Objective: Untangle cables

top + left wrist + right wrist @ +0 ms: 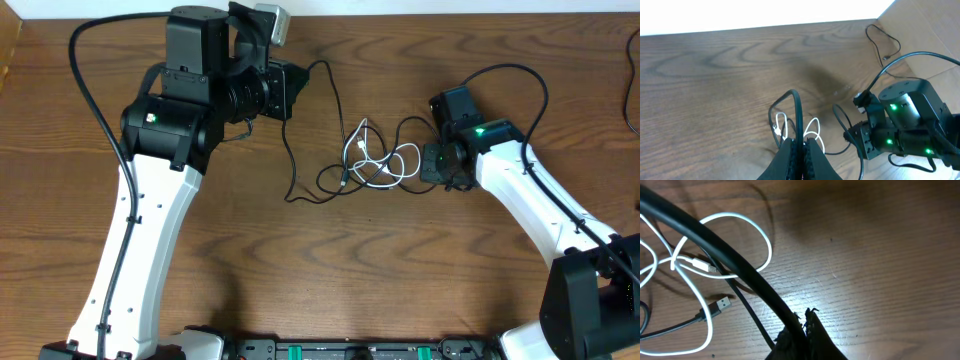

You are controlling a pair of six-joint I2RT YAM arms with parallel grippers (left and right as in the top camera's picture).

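The black cable [290,150] runs from my left gripper [300,85] down the table into a tangle with the white cable [385,165], which lies in small loops at the centre. In the left wrist view my left gripper [801,142] is shut on the black cable [798,110], which arches up from the jaws above the white cable [812,125]. My right gripper [425,160] sits at the right edge of the tangle. In its wrist view, the right gripper [802,317] pinches the black cable [720,245], beside the white cable [762,237] and a plug end [722,303].
The right arm's body [905,115], with green lights, stands close to the right of the tangle. A separate thin black cord [885,47] lies at the table's far right corner. The left arm's thick cord [85,90] curves along the left side.
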